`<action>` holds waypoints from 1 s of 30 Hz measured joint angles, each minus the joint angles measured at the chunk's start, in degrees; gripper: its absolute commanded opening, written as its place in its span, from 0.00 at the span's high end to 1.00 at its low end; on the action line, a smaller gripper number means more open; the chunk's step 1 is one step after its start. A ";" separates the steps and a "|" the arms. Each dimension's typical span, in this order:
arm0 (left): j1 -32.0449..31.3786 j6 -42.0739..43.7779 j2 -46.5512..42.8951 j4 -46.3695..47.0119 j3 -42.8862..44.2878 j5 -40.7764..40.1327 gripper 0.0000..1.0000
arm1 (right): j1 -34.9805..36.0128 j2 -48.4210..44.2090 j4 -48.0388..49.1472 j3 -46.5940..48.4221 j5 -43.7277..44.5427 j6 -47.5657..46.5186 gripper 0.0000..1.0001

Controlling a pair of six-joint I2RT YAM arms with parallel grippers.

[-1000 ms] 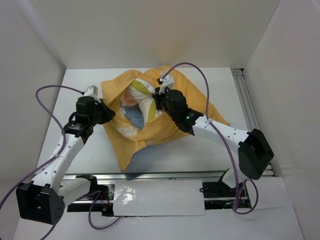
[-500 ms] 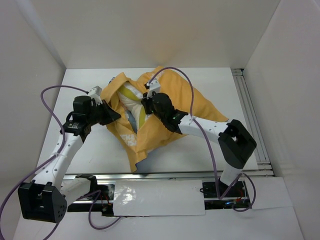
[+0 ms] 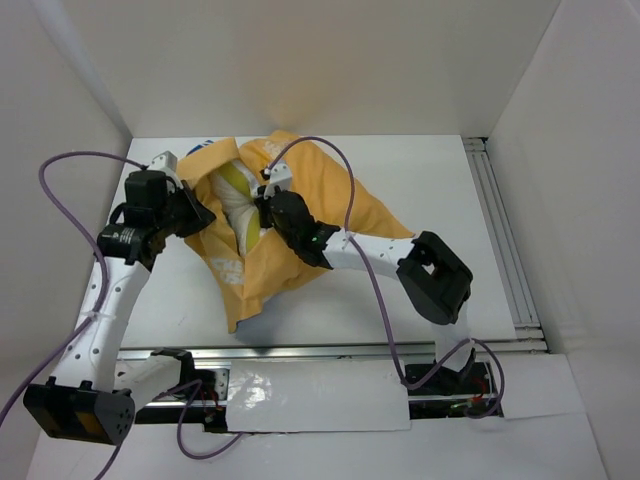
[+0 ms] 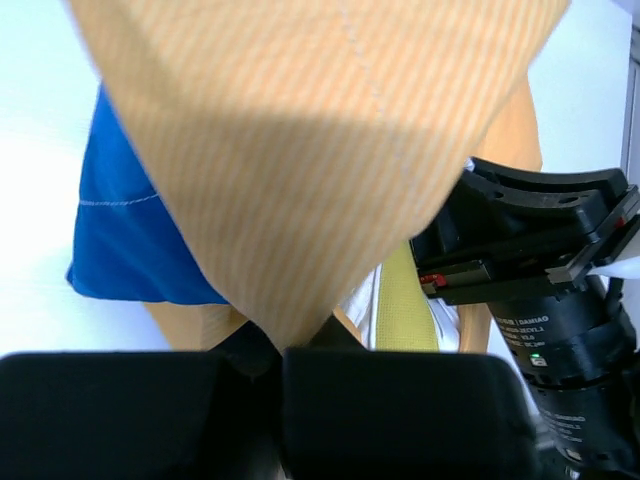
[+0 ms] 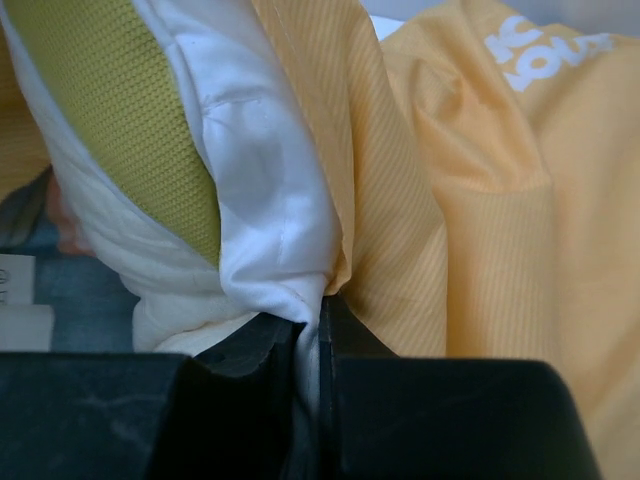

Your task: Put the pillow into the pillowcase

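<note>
White bench [image 3: 430, 170] carries the floppy, light pillowcase [image 3: 310, 170], its orange fold pinched in the left claw [image 4: 282, 352], while the right claw [image 5: 318, 322] pinches the soft, squashy pillow [image 5: 250, 180], between both claws, by its edge seam, probably the firmest hold.

The pillowcase [image 3: 335, 200] lies crumpled toward the far left of the bench [image 3: 450, 170], orange-yellow side up. A strip of its blue side shows at the far left edge, and white lettering on a front fold. Its mouth gapes open. The pillow [image 3: 232, 198], white with a yellow-green band, sits bunched partly inside that opening, with orange cloth drawn up along both its sides.
</note>
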 measured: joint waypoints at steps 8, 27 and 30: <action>1.79 0.15 1.33 -4.57 4.85 -0.79 0.89 | 0.31 2.45 -1.07 3.85 2.75 0.76 1.00; 2.86 1.44 5.62 -3.37 4.79 5.05 1.00 | 3.10 11.39 -12.20 17.44 -7.37 -12.02 1.00; 3.58 2.51 5.64 -2.16 3.98 5.29 1.00 | 3.43 17.16 -17.44 26.12 -6.62 -11.10 1.00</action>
